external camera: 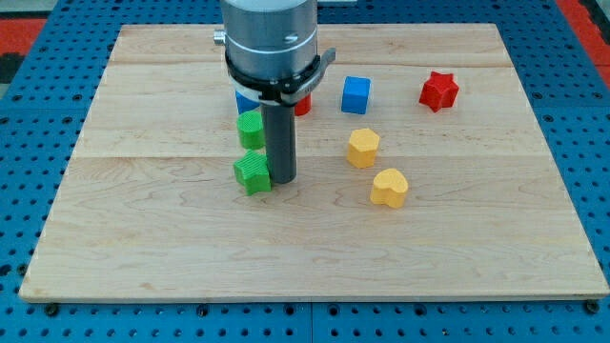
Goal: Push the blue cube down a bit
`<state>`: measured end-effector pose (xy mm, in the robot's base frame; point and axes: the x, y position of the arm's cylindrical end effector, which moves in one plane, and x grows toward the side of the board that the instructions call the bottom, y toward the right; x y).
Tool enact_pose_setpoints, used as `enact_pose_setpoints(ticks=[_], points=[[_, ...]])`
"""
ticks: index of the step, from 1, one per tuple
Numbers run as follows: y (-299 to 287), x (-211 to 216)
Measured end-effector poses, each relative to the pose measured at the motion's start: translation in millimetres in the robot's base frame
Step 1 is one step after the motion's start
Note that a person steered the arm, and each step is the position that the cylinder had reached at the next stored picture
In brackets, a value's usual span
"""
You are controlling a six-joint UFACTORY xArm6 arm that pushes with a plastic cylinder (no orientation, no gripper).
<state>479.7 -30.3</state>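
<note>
The blue cube [355, 94] sits on the wooden board [315, 238] in the upper middle, right of the arm. My tip [281, 180] rests on the board just right of a green star-shaped block [253, 172], well to the lower left of the blue cube. A second green block [251, 129] stands left of the rod. A second blue block [244, 99] and a red block [303, 105] are mostly hidden behind the arm.
A red star block [438, 90] lies at the upper right. A yellow hexagonal block [362, 148] and a yellow heart-shaped block [389, 188] lie below the blue cube. The board lies on a blue perforated table [29, 143].
</note>
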Motion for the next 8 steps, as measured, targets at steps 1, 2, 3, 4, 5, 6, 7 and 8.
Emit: enact_pose_setpoints(ticks=[1,2,3,4,5,6,7,8], points=[[0,4],[33,36],[70,100],[156,109],[225,33],[254,-52],[250,-61],[212,-73]])
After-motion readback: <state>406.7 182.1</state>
